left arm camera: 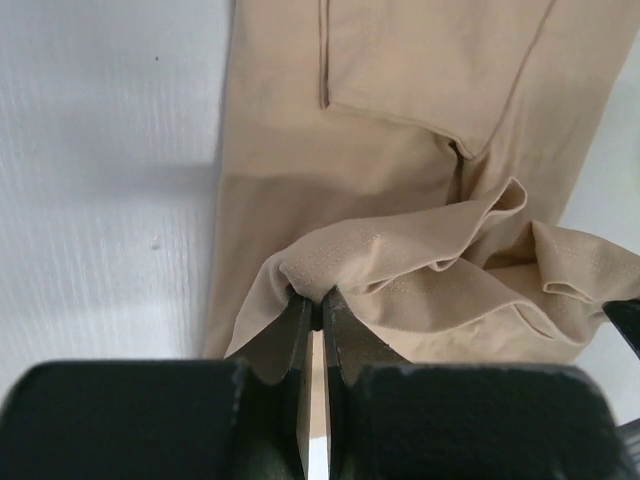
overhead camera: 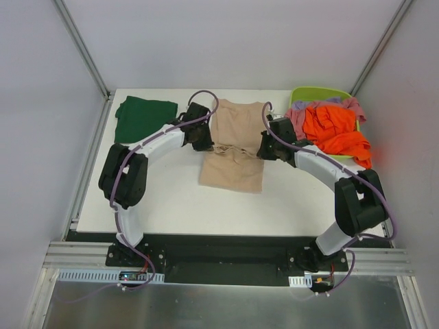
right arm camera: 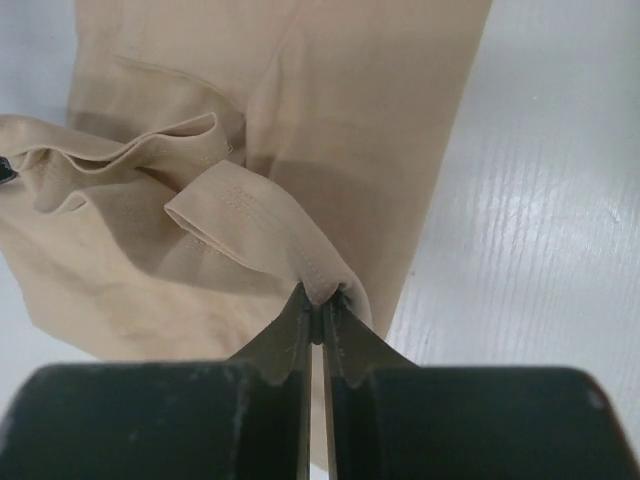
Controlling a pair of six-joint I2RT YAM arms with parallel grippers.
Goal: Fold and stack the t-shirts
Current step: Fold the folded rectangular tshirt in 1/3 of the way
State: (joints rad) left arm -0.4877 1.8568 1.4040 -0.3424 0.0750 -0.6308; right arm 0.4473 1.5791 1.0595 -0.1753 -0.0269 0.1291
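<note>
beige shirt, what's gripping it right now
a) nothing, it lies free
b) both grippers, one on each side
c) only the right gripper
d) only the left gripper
B: in the wrist views the left gripper and the right gripper are each shut on a pinched fold of the beige shirt, at opposite sides of it.

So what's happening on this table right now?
A two-armed robot is folding a beige t-shirt in the middle of the table. The left hand and the right hand each pinch a bunched edge of it, one on each side. A dark green t-shirt lies flat at the far left corner. A lime-green basket at the far right holds more crumpled shirts, orange on top.
</note>
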